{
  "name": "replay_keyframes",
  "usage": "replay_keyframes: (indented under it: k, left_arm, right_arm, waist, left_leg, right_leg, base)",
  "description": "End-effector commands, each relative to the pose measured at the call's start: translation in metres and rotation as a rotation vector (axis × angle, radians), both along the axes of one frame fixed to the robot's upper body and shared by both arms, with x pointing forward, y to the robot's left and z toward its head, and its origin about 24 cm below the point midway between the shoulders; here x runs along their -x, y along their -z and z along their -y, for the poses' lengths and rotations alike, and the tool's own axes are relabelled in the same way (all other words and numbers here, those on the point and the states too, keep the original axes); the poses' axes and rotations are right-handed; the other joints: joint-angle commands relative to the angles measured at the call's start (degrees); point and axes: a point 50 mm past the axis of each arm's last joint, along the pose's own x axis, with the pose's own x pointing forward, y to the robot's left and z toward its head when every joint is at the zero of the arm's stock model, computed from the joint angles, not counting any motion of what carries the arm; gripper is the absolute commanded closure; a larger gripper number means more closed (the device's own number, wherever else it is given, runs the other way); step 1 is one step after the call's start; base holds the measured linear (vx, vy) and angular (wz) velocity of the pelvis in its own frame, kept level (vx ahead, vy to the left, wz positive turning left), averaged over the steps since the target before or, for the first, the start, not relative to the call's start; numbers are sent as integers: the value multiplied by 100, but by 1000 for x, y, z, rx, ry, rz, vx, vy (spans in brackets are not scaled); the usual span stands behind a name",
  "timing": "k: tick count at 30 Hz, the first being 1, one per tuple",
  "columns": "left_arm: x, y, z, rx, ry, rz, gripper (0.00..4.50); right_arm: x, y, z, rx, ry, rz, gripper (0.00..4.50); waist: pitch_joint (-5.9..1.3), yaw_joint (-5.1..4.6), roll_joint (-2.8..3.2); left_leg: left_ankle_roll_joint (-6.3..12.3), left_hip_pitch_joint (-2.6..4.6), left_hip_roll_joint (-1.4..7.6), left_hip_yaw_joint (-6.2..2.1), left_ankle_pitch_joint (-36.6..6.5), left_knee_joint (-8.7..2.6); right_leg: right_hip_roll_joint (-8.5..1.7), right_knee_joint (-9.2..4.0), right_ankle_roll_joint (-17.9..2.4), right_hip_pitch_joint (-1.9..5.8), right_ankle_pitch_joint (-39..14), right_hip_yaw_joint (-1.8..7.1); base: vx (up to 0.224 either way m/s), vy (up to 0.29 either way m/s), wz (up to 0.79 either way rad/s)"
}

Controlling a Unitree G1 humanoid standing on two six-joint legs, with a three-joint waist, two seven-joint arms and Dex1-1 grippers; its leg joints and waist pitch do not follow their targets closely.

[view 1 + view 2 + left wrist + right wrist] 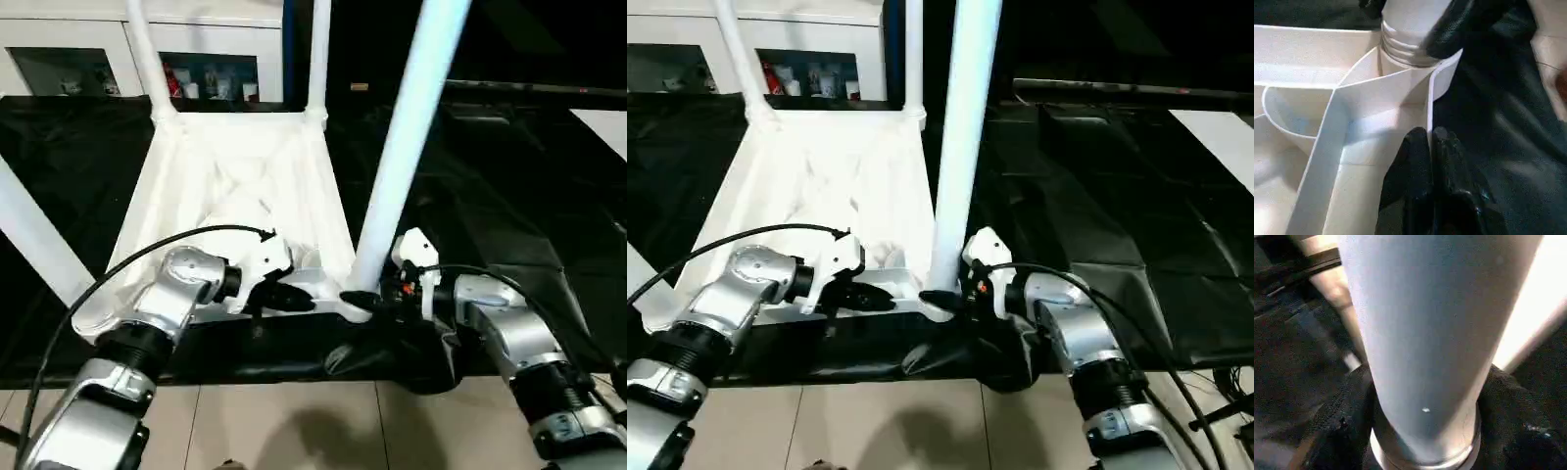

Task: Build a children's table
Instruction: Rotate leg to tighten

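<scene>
Upturned table top held at its near edge, both grippers at the near-right corner leg

The white table top (235, 186) lies ribbed side up on black sheeting (509, 196) in the centre of the frame, its legs rising past the top edge. The left gripper (294, 297), at lower centre, is pinched tight on the top's thin near rim. Just to its right, the right gripper (364, 299) has its black fingers (1337, 431) spread either side of the base of the near-right leg (407, 147), gripping it where it enters the corner socket (1408, 49).
</scene>
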Motion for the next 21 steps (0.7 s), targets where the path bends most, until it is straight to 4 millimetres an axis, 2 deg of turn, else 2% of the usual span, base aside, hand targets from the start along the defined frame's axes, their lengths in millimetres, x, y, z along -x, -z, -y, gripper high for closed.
replay_keyframes:
  k: [1, 3, 5, 7, 9, 10, 11, 12, 15, 17, 19, 21]
  left_arm:
    - [-11, 3, 11, -13, -128, 40, 450]
    - [-17, 3, 23, -26, -189, 63, 450]
    - [-22, 2, 32, -32, -234, 77, 450]
    - [-24, 2, 38, -35, -264, 80, 450]
    - [-28, 1, 49, -52, -312, 95, 450]
    - [-29, 2, 52, -65, -327, 109, 450]
    - [-30, 1, 54, -73, -336, 121, 450]
    - [-31, 1, 55, -78, -342, 129, 450]
    - [-31, 1, 53, -67, -307, 137, 450]
    - [-30, 1, 49, -59, -290, 138, 450]
    - [-29, 0, 44, -47, -269, 134, 450]
    - [-28, -1, 35, -28, -233, 155, 450]
  right_arm:
    - [-1, 18, -4, 39, 157, -56, 189]
    - [-4, 23, -12, 29, 263, -80, 189]
    - [-6, 25, -18, 25, 331, -88, 189]
    - [-8, 26, -23, 23, 367, -94, 189]
    - [-12, 26, -34, 28, 418, -92, 189]
    - [-14, 25, -39, 27, 427, -86, 189]
    - [-15, 24, -44, 21, 428, -80, 189]
    - [-15, 23, -47, 17, 430, -77, 189]
    - [-14, 14, -54, -57, 348, -35, 189]
    - [-13, 10, -51, -75, 307, -13, 133]
    - [-13, 7, -47, -66, 265, 14, 119]
    - [-12, 3, -36, -52, 196, 32, 102]
  waist:
    - [-300, -44, -22]
    - [-288, -56, -21]
    - [-291, -49, -14]
    - [-299, -59, -3]
    - [-313, -50, 36]
    - [-314, -61, 13]
    - [-316, -60, 28]
    - [-330, -56, 19]
    - [-340, -18, 6]
    - [-336, -12, -6]
    - [-336, -7, -11]
    - [-326, -36, -36]
  left_leg:
    - [-2, 124, 144, -70, -1403, -374]
    - [-112, 140, 139, -86, -1622, -401]
    - [-161, 154, 143, -97, -1660, -403]
    - [-185, 154, 143, -101, -1664, -409]
    - [-174, 156, 140, -101, -1580, -402]
    - [-163, 137, 133, -100, -1551, -405]
    - [-160, 135, 124, -100, -1529, -404]
    - [-141, 149, 126, -94, -1480, -391]
    - [23, 118, 122, -91, -1291, -374]
    - [93, 106, 122, -90, -1245, -375]
    - [134, 108, 122, -84, -1272, -366]
    - [175, 60, 124, -107, -1264, -383]
  right_leg:
    - [-284, -446, -1269, 150, -1011, 206]
    - [-289, -500, -1087, 148, -1467, 214]
    - [-296, -514, -1029, 132, -1563, 215]
    - [-286, -516, -1015, 126, -1480, 216]
    - [-277, -498, -1028, 129, -1233, 218]
    - [-269, -488, -1054, 144, -1104, 213]
    - [-264, -486, -1050, 145, -1053, 212]
    - [-265, -479, -1067, 148, -910, 215]
    - [-276, -450, -1123, 189, -535, 211]
    - [-275, -439, -1158, 201, -446, 204]
    - [-274, -444, -1172, 203, -475, 200]
    - [-280, -440, -1110, 240, -521, 192]
  base:
    - [0, 0, 0]
    - [0, 0, 0]
    - [0, 0, 0]
    - [0, 0, 0]
    - [0, 0, 0]
    - [0, 0, 0]
    - [0, 0, 0]
    - [0, 0, 0]
    - [0, 0, 0]
    - [0, 0, 0]
    - [0, 0, 0]
    - [0, 0, 0]
